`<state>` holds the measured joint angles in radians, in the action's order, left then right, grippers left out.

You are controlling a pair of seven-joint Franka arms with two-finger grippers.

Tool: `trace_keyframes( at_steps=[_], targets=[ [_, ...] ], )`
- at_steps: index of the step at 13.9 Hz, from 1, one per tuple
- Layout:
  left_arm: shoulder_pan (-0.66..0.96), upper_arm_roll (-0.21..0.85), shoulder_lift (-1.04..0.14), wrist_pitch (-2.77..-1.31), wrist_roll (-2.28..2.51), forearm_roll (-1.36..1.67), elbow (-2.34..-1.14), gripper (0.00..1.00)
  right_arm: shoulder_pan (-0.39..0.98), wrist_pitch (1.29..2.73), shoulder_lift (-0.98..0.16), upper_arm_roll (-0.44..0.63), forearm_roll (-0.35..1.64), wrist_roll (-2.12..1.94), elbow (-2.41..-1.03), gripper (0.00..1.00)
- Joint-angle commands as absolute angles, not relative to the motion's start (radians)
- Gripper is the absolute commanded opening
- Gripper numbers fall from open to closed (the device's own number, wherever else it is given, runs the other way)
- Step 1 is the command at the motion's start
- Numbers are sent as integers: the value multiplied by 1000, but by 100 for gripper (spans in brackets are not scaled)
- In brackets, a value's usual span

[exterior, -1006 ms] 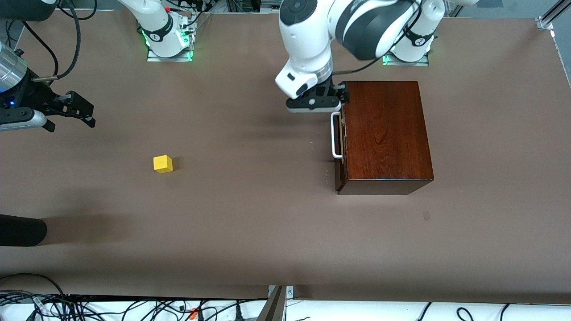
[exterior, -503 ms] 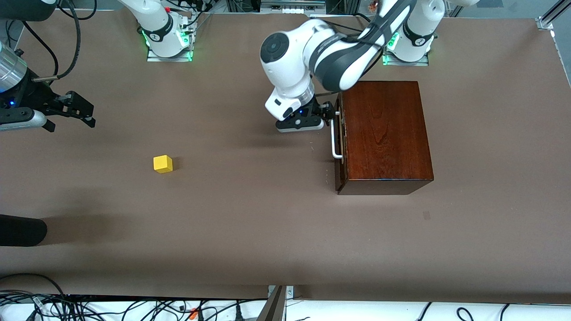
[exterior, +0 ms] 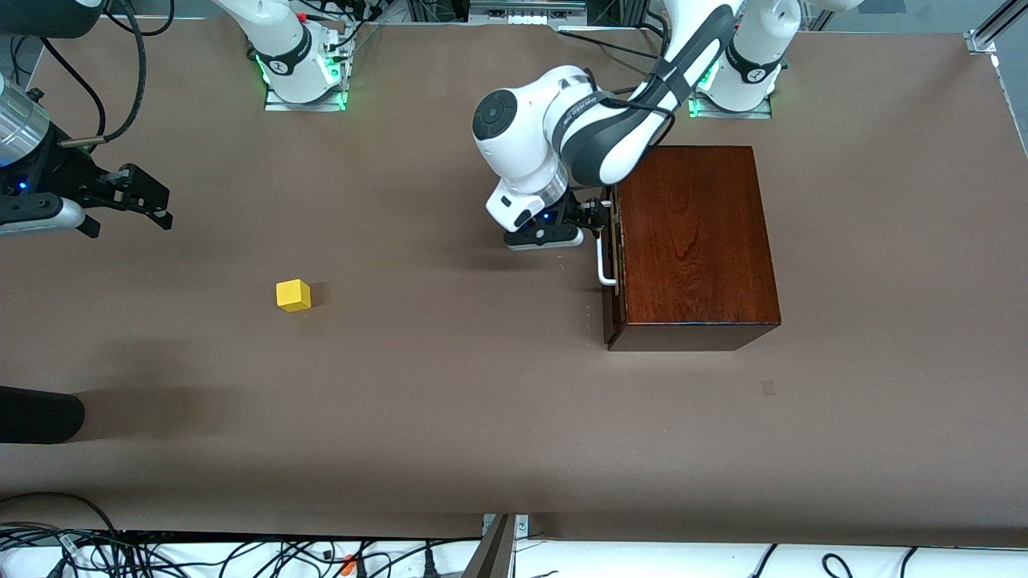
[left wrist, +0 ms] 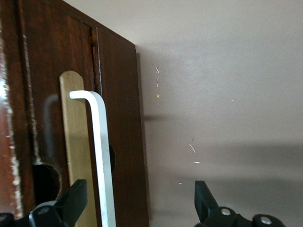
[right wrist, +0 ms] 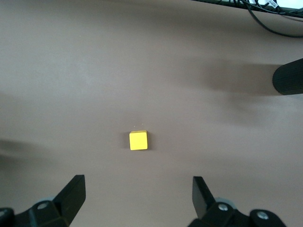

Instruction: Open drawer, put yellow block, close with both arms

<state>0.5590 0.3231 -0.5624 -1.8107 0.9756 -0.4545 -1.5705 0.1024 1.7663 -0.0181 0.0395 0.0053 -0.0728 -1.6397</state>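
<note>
Clearly the opening step is in hand: the left tool (exterior: 593, 218) sits low at the front of the dark-wood box (exterior: 695, 241), just at the white bar handle (exterior: 604, 255) of the drawer (exterior: 613, 265), which is shut flush with the box. From the left wrist view its two fingers (left wrist: 71, 203) stand apart, with the handle (left wrist: 102, 161) passing between them, nearer one finger than the other; nothing is clamped yet. That straddle makes sense, since a bar standing off the drawer front gives the fingers something to close round and pull toward the right arm's end of the counter (exterior: 482, 401). The contact point lies toward the end of the bar farther from the front camera, so a pull from there might skew the tray a little, I judge.

The right tool (exterior: 128, 201) waits in the air at the right arm's end of the counter, its fingers (right wrist: 71, 194) spread wide and empty. Its wrist camera looks down on the yellow block (exterior: 293, 295), which lies alone on the bare counter, well apart from the box and nearer to the front camera than the hovering tool. Holding there, open and aimed, suits a pick once the drawer is out; the block's small square sides should take a plain pinch
</note>
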Motion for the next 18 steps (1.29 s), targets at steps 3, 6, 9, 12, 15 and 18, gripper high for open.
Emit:
trace_keyframes(
  at_steps=[3,6,9,12,15,18],
  targets=[
    [552,316,-549,-1852,994,-520,-1624,100,95,1744,-23,37,20,-66,-1623,100],
    [549,314,-572,-1853,997,-523,-1620,100,97,1747,-25,37,20,-72,-1620,100],
    [551,314,-591,-1879,1051,-523,-1617,100,100,1752,-25,35,18,-72,-1621,100],
    [555,314,-597,-1881,1072,-523,-1608,100,100,1747,-25,35,18,-72,-1621,100],
    [560,316,-600,-1879,1081,-519,-1588,100,103,1746,-25,34,18,-66,-1621,100],
    [569,316,-623,-1881,1121,-511,-1569,100,106,1744,-26,29,20,-58,-1624,100]
  ],
)
